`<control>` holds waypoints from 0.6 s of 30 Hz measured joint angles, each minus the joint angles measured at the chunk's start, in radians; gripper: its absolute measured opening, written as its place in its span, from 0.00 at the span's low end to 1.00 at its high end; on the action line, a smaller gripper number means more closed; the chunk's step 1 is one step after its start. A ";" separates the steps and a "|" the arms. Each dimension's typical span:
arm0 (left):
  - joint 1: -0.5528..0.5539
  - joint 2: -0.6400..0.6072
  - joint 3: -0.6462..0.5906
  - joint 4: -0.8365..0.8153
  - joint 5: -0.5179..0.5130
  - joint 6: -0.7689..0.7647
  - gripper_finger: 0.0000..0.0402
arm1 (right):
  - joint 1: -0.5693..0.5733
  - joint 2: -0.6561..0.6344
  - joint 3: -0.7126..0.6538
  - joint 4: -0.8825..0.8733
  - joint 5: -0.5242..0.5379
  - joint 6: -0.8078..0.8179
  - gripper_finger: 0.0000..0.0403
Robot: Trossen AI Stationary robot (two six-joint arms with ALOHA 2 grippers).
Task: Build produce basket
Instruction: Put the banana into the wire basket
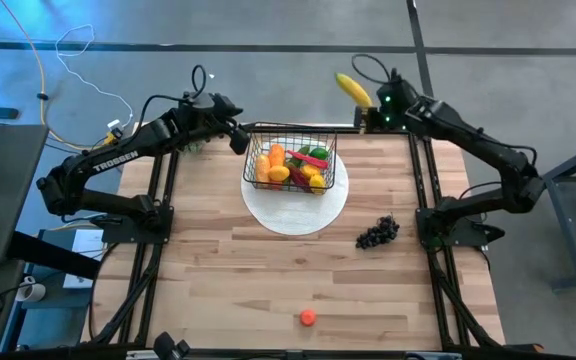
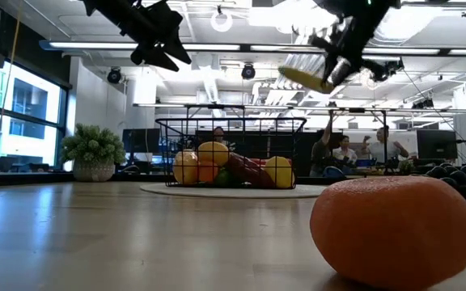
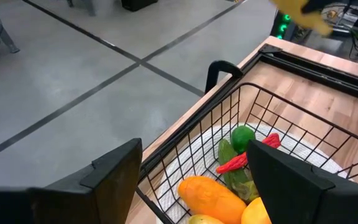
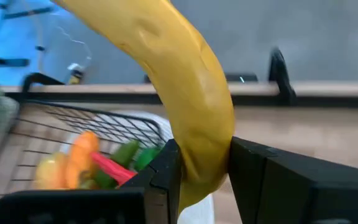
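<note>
The black wire basket (image 1: pixel 291 158) stands on a round white plate (image 1: pixel 295 212) at the table's far middle, holding lemons, an orange mango (image 3: pixel 213 196), a red chilli (image 3: pixel 246 157) and green pieces. My right gripper (image 1: pixel 368 108) hovers above the table's far edge, right of the basket, shut on the yellow banana (image 1: pixel 353 89). My left gripper (image 1: pixel 240 136) is open, raised just left of the basket's far left corner, touching nothing. Dark grapes (image 1: pixel 377 233) lie on the wood to the right of the plate. An orange round fruit (image 1: pixel 308 318) sits near the near edge. My right gripper pinches the banana between its two fingers near one end (image 4: pixel 205 158), the fingers lying across it. The banana is lifted clear of the table, and its long free part (image 4: pixel 160 43) sticks out beyond the fingers, slanting up and away.
Bare wood lies left of the plate and across the table's near half. Black frame rails run along both sides of the table (image 1: pixel 158 200). People sit in the room beyond the table in the low view.
</note>
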 joint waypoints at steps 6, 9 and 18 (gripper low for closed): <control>0.000 0.000 0.000 -0.006 -0.003 0.001 0.70 | 0.000 0.001 0.118 0.000 -0.016 -0.110 0.20; 0.000 0.000 0.000 -0.021 -0.003 -0.002 0.70 | 0.000 0.014 0.166 0.004 -0.071 -0.171 0.20; 0.000 0.000 0.000 -0.115 -0.003 -0.053 0.70 | 0.066 0.108 0.255 0.049 -0.125 -0.298 0.20</control>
